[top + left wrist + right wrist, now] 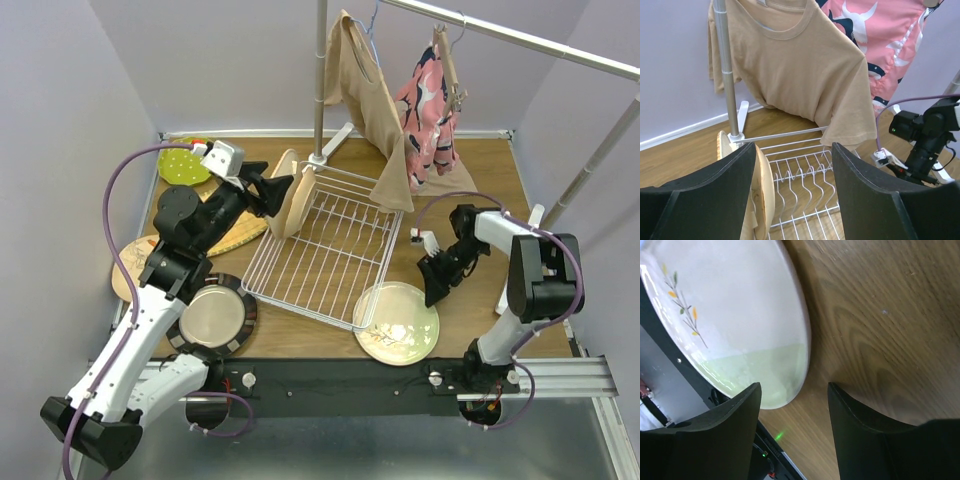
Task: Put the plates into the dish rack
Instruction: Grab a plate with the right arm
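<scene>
Left gripper wide apart, empty, just above tan plate standing in dish rack; right gripper open, empty, straddling pale-green floral plate rim.

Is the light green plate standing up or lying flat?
Flat: the light green plate lies face up on the table, outside the dish rack.

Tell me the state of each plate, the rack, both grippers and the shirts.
Rack: holds two plates at its left end.
Racked plates: upright.
Floral plate: flat on table.
Silvery plate: flat on table.
Dotted plate: flat on table.
Tan plate: flat, partly hidden.
Left gripper: open, above a racked plate.
Right gripper: open, over floral plate's rim.
Shirts: hanging.
</scene>
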Controlling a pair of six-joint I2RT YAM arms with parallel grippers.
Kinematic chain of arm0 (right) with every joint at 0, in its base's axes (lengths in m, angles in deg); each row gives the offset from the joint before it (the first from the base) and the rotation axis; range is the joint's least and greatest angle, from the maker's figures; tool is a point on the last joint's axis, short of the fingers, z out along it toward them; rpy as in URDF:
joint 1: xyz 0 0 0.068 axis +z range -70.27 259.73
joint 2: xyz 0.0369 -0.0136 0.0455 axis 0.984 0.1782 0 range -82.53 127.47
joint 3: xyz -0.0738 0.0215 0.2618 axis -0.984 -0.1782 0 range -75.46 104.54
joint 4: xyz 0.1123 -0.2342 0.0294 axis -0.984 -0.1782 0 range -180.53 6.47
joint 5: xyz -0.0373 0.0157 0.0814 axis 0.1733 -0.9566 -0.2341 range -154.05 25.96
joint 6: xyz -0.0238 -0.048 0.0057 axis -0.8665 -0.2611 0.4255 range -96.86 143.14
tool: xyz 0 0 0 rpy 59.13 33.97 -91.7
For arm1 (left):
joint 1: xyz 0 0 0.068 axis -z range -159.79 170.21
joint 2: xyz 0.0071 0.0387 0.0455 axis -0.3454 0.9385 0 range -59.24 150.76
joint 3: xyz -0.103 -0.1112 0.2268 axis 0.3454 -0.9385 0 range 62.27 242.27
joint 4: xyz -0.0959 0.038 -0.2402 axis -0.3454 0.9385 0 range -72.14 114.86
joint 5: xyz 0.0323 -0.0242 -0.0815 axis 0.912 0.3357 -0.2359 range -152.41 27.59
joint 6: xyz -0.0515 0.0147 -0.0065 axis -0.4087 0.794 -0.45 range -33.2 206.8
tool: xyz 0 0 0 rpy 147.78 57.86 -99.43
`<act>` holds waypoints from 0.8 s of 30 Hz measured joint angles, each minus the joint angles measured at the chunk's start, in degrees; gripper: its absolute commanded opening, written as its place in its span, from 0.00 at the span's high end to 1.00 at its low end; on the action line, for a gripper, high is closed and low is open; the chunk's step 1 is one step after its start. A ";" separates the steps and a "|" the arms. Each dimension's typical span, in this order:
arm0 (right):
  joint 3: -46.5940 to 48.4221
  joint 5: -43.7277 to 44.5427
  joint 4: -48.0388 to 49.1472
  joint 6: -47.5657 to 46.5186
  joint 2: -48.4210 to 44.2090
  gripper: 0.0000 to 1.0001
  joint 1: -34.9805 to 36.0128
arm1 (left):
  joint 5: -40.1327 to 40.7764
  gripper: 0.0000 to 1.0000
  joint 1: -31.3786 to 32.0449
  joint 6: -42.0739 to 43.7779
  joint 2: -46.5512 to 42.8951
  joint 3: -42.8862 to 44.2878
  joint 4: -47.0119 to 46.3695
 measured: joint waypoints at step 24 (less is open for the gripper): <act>-1.66 2.56 5.22 10.75 4.02 0.99 1.07 | 0.02 0.29 0.00 -1.36 -2.12 -1.81 0.46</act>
